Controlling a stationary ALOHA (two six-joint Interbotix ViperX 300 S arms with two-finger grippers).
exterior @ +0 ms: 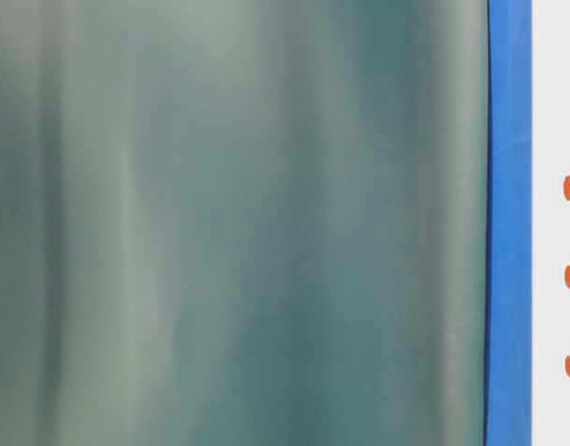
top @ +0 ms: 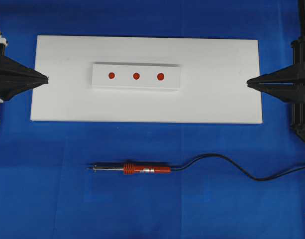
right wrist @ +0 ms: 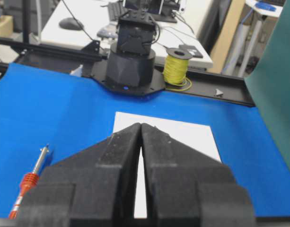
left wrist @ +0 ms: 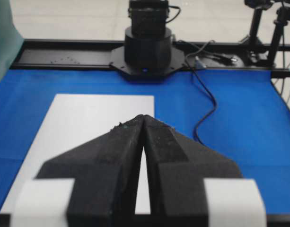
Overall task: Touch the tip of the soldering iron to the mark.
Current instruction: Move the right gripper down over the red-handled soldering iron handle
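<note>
The soldering iron (top: 137, 169) lies flat on the blue mat in front of the white board, its orange-red handle in the middle, its tip (top: 89, 167) pointing left and its black cord (top: 232, 167) running off to the right. The right wrist view catches the soldering iron (right wrist: 29, 184) at lower left. Three red marks (top: 136, 76) sit in a row on a small raised white block (top: 136, 76). My left gripper (top: 45, 78) rests shut at the board's left edge, holding nothing. My right gripper (top: 249, 82) rests shut at the right edge, also holding nothing.
The large white board (top: 147, 107) lies on the blue mat (top: 52, 189). The opposite arm's base (left wrist: 147, 47) stands beyond the board's far end. A green screen (exterior: 238, 223) fills most of the table-level view. A yellow wire spool (right wrist: 178, 66) stands off the mat.
</note>
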